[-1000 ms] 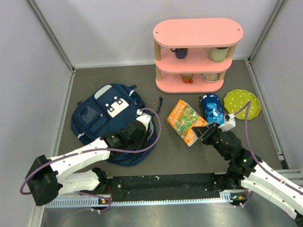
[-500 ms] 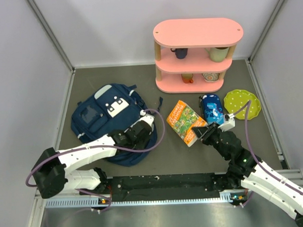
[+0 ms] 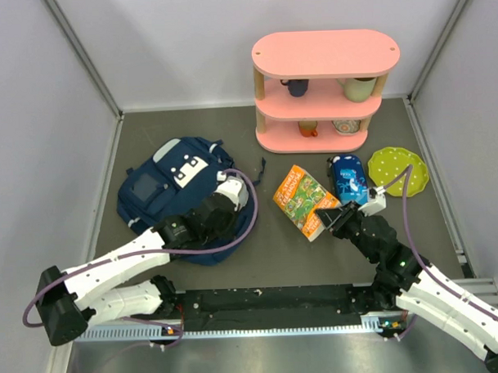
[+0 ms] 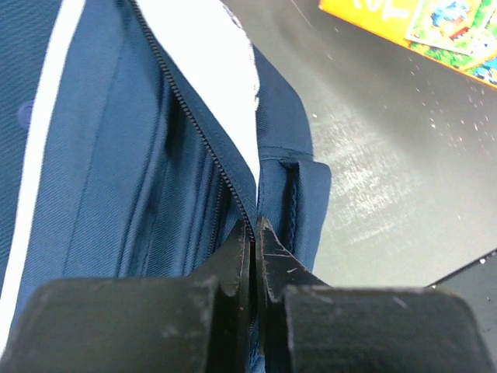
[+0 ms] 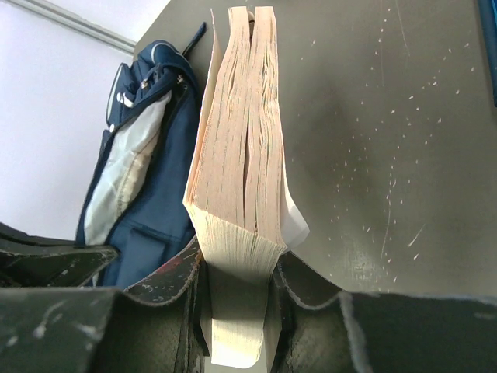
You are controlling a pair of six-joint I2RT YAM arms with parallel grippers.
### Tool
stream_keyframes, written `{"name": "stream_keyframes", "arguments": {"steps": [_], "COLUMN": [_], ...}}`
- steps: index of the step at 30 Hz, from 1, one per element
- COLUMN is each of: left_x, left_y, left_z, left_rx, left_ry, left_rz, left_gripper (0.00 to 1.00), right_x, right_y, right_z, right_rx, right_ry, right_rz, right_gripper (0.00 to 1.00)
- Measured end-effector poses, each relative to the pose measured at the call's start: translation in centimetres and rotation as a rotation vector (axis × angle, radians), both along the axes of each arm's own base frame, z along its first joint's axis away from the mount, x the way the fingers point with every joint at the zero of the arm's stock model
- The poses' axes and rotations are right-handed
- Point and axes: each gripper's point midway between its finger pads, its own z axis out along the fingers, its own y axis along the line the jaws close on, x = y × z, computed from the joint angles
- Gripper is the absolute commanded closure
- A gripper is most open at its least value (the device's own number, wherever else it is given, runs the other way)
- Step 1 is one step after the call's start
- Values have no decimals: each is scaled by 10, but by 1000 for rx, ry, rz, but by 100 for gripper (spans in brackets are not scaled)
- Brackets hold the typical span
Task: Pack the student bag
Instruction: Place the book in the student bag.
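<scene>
The navy student bag (image 3: 163, 189) lies on the left of the table, its opening toward the middle. My left gripper (image 3: 233, 197) sits at the bag's right edge. In the left wrist view that gripper (image 4: 255, 229) is shut on the zipper edge of the bag (image 4: 116, 155), and light grey lining (image 4: 225, 70) shows beyond. My right gripper (image 3: 322, 219) is shut on the near corner of an orange-covered book (image 3: 302, 197). In the right wrist view, the gripper (image 5: 237, 260) clamps the book (image 5: 241, 116) on edge, pages up, with the bag (image 5: 147, 155) to its left.
A pink three-tier shelf (image 3: 326, 90) with cups and bowls stands at the back right. A small blue pencil case (image 3: 347, 176) lies beside the book, and a green dotted plate (image 3: 398, 169) lies right of it. Grey walls close in both sides.
My left gripper has gone from open to shut on the bag's zipper edge and pulled it back toward the far left, bunching the bag. The right arm and book have not moved.
</scene>
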Motion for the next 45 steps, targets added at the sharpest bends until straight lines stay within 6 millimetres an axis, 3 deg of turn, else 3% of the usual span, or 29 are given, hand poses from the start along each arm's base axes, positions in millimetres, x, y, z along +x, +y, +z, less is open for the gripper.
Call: {"name": "stream_keyframes", "arguments": {"steps": [10,15,24,28,33,35,39,45], "left_x": [-10,-4,6,10,11,10,4,2], "left_y": [-47,-47,-23,-22,-34,-38,-44,-55], "left_z": [-52,-42,1,-1,-20,-30,-40,-32], "left_rx": [34,29,-66,-103,-104,-93,-87,-141], "left_ry": [180,152,29,22,76,103,151,148], "left_rz": [-135,-98,4,11,-15,-28,-63,-100], "left_gripper": [100,99,83,78,77,68,41,36], "right_x": [-2,-4,-4,-4,-5,-5,-5,-5], "right_y": [-2,-5,-5,-5,-5,-5,-5,-5], "right_z": [-6,-1,7,5,5,5,4,4], "right_rx": [-16,-24,-20,-25,-26,-26,-27,-28], "right_ry": [17,11,-5,0,3,3,3,4], "right_rz": [0,1,3,4,4,4,4,4], "right_gripper": [100,100,100,100,100,100,100,100]}}
